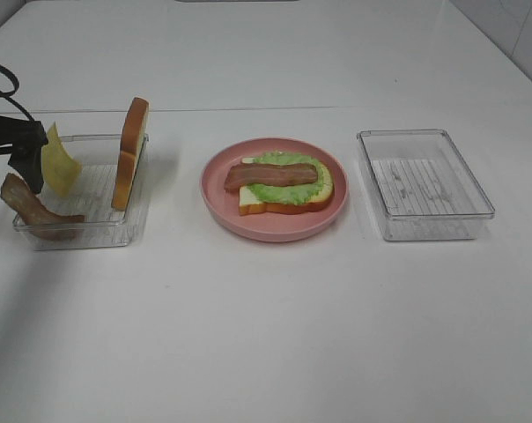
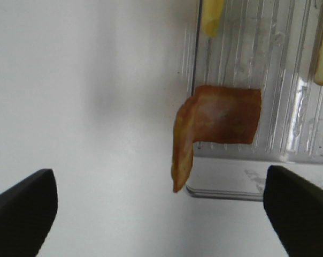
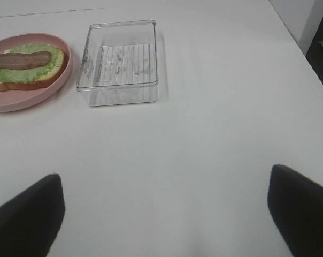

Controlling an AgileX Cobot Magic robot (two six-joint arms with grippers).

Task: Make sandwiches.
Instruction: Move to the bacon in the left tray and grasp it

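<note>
Over the rim of the clear tray (image 2: 225,194) droops a limp-looking bacon strip (image 2: 220,120), probably best pinched mid-fold; left fingers (image 2: 22,209) and right fingers (image 3: 28,214) stand apart

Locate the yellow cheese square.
Exterior high view, left side: the yellow cheese square leans in the clear plastic tray, between a brown bacon strip and an upright bread slice.

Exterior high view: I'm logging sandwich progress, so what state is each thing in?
sandwich: unfinished on pink plate, no cheese or top slice.
bread slice: on edge in left tray.
cheese square: propped upright in it.
loose bacon strip: draped over its rim.
right tray: empty.
left gripper: open.
right gripper: open.
</note>
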